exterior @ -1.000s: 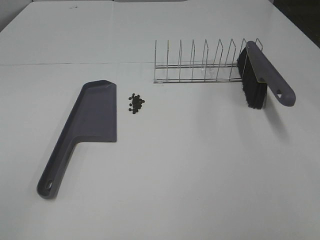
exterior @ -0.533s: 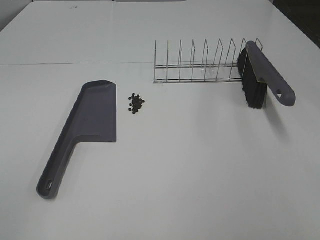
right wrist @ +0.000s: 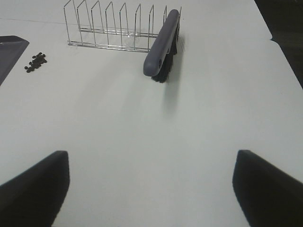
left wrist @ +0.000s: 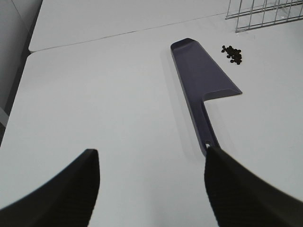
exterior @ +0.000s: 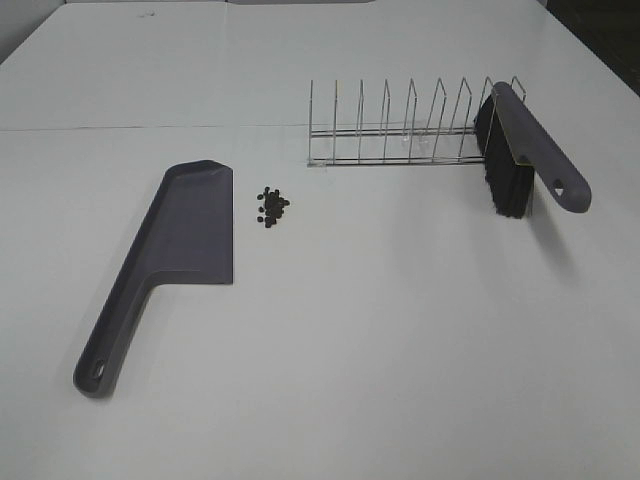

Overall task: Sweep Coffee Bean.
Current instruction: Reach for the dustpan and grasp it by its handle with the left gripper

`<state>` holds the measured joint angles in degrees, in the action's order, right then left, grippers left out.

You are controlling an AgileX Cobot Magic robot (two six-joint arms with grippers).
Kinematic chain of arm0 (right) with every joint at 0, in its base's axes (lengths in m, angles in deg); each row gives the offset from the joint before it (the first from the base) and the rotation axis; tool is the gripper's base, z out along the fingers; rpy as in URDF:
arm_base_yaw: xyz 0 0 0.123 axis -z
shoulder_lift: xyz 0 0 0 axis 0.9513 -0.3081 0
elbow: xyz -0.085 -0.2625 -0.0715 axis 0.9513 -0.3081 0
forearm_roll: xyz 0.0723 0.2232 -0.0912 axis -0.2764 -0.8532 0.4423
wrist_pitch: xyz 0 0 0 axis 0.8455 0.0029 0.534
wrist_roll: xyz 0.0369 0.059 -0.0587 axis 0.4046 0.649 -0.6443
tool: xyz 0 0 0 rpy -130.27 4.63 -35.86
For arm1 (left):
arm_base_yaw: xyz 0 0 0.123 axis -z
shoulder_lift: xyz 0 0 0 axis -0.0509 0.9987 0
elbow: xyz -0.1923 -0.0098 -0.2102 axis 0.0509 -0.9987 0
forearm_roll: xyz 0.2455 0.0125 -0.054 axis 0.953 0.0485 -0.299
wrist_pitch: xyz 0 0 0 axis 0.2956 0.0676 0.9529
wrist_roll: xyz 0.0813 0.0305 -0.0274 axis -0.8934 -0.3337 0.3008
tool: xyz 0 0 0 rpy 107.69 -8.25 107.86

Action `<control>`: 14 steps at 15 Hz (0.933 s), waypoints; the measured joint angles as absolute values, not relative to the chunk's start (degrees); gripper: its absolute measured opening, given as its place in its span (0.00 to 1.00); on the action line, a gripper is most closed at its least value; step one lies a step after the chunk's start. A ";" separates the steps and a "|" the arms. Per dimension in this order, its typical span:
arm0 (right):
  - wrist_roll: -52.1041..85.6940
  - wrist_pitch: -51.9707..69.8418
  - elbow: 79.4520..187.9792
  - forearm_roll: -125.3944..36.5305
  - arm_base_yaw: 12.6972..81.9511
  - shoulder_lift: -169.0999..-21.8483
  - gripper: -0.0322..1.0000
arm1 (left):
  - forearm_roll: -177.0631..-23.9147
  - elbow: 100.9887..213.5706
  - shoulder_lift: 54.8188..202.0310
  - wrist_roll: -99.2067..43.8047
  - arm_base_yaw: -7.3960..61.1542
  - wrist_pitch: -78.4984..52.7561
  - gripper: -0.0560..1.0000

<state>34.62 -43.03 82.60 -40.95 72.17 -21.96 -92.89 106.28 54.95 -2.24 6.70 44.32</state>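
Clearly nothing's swept yet: the coffee beans (exterior: 272, 207) lie heaped just beside the dustpan (exterior: 190, 225), the brush (exterior: 520, 150) leans in the wire rack (exterior: 390, 130), and the left gripper (left wrist: 150, 155) and right gripper (right wrist: 151, 157) gape empty.

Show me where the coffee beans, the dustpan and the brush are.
coffee beans (exterior: 272, 207), exterior high view, middle of the pile.
dustpan (exterior: 190, 232), exterior high view, flat pan surface.
brush (right wrist: 161, 43), right wrist view, grey handle.

Wire rack (exterior: 410, 128): chrome, upright dividers, well ahead of the right jaws.
Table (exterior: 400, 350): white, matte, spreading beneath the left jaws and the right jaws.
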 joint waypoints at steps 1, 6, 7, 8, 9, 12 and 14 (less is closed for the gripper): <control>34.62 -43.03 82.60 -40.95 72.17 -21.96 0.80 | -92.89 106.28 54.95 -2.24 6.70 44.32 0.61; 34.62 -43.03 82.60 -40.95 72.17 -21.96 0.80 | -92.89 106.28 54.95 -2.24 6.70 44.32 0.61; 34.62 -43.03 82.60 -40.95 72.17 -21.96 0.80 | -92.89 106.28 54.95 -2.24 6.70 44.32 0.61; 34.62 -43.03 82.60 -40.95 72.17 -21.96 0.80 | -92.89 106.28 54.95 -2.24 6.70 44.32 0.61; 34.62 -43.03 82.60 -40.95 72.17 -21.96 0.80 | -92.89 106.28 54.95 -2.24 6.70 44.32 0.61; 34.62 -43.03 82.60 -40.95 72.17 -21.96 0.80 | -92.89 106.28 54.95 -2.24 6.70 44.32 0.61; 34.62 -43.03 82.60 -40.95 72.17 -21.96 0.80 | -92.89 106.28 54.95 -2.24 6.70 44.32 0.61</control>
<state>34.62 -43.03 82.60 -40.95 72.17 -21.96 -92.89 106.28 54.95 -2.24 6.70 44.32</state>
